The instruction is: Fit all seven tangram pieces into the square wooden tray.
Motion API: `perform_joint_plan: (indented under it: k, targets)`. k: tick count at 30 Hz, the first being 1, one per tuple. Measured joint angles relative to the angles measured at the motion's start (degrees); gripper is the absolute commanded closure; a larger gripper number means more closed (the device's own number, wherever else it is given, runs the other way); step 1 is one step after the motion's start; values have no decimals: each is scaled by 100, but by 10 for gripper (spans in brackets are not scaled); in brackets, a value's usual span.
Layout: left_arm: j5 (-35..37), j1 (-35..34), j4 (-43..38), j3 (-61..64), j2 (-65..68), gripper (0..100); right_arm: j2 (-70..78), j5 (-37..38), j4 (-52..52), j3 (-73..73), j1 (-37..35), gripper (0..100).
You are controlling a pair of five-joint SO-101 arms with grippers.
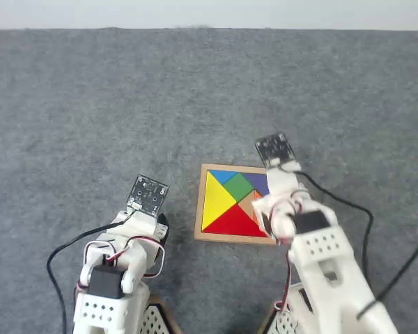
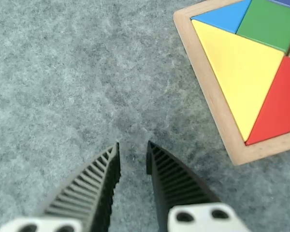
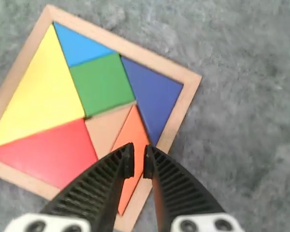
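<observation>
Hanging a slit apart, empty, the right jaws are placed over the orange piece [image 3: 135, 130], which lies inside the tray [image 3: 175, 118] rim, seated. If pushed off-centre, it could be jammed or tipped out. Left jaws: slightly parted, empty, over bench [image 2: 63, 72].

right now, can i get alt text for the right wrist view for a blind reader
The right gripper, fingers nearly together, hangs over an orange piece that lies inside the rim of the square wooden tray. Yellow, red, blue, green and purple pieces sit inside, leaving one bare triangular gap.
</observation>
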Motion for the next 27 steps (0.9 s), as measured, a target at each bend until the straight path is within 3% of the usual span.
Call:
perform_joint_plan:
  k: [8, 14, 19, 27]
  targets:
    - [0, 0, 0, 0, 0, 912, -1837, 35, 0, 1371, 141, 936]
    - [0, 0, 0, 0, 0, 912, -3393, 141, 0, 2356, 1090, 938]
    - [0, 0, 0, 0, 0, 912, -4510, 905, 607, 2426, 1776, 936]
    - [0, 0, 0, 0, 0, 912, -5380, 1090, 1749, 2418, 1521, 936]
